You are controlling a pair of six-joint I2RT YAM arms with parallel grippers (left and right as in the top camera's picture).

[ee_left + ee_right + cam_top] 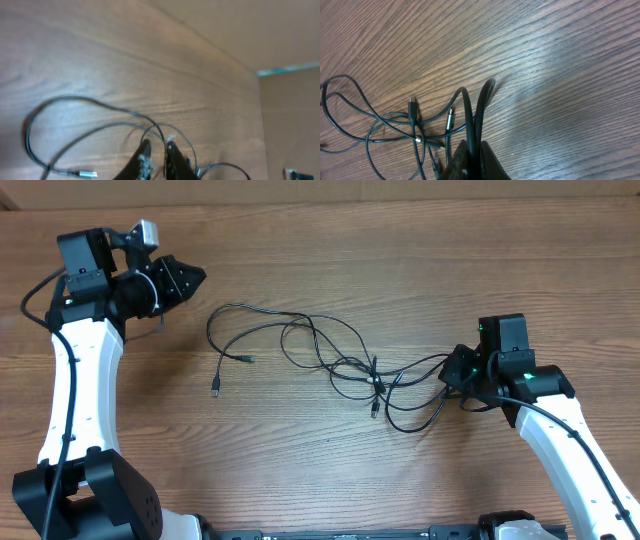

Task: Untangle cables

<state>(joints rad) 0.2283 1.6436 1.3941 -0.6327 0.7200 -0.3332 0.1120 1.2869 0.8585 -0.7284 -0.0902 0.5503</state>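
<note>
While the right claw pinches the cables right of centre above the surface, untangling looks barely begun; the left claw, slightly parted, empty, upper left, must next grab a strand.

Thin black cables in one loose tangle across the middle of the table

Wide slack loops lie flat on the left, with two small plug ends free at that edge; the strands cross and knot near the centre, where more short plugs cluster; at the right end a doubled loop stands up off the wood, pinched in the right gripper.
</note>
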